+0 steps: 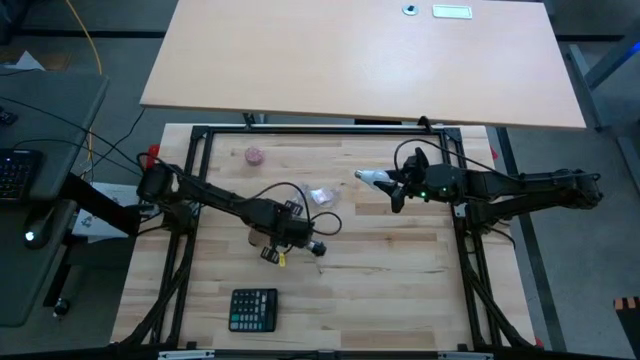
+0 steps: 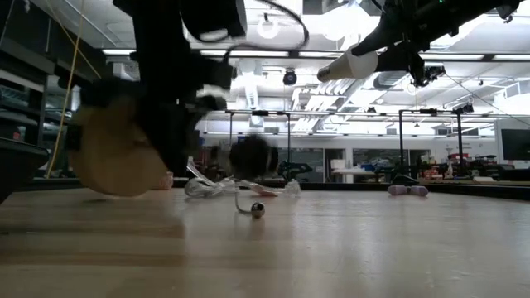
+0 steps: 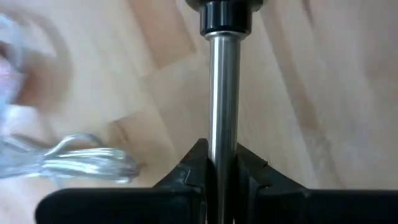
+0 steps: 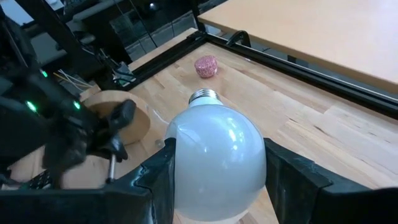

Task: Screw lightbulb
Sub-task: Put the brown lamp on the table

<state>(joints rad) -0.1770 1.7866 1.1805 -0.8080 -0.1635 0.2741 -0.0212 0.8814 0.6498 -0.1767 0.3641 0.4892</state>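
Observation:
The white frosted lightbulb point(image 4: 214, 158) is between the fingers of my right gripper point(image 4: 214, 193), which is shut on it. Its silvery screw base point(image 4: 204, 96) points away from the wrist, toward the table's left. In the low view the lightbulb point(image 2: 352, 64) is high above the table. My left gripper point(image 3: 222, 158) is shut on the silvery metal rod point(image 3: 224, 93) that joins the round wooden disc point(image 2: 116, 153) to the black socket point(image 3: 225, 17). In the high view my left gripper point(image 1: 290, 238) is at mid table and my right gripper point(image 1: 393, 186) is a little right of centre. My left gripper pinches the metal rod point(image 3: 222, 140) between its two fingers, which lie across it, well back from the socket. The disc stands on edge, tipped up, and the socket point(image 2: 252, 157) points toward the table's right. Whether the disc's rim touches the table I cannot tell. My right gripper pinches the bulb's wide glass part point(image 4: 186, 168) between its two fingers point(image 4: 283, 174), one on each side. The fingers come level from the table's right and lie along the bulb. The bulb is lifted clear, nearly level, with its screw base leading.
A clear cord point(image 3: 68, 163) and a small clear wrapper point(image 1: 323, 196) lie on the table near the lamp. A pink lump point(image 1: 254, 155) lies at the far left, and a black calculator point(image 1: 253, 308) near the front edge. A black frame point(image 4: 292, 78) borders the table.

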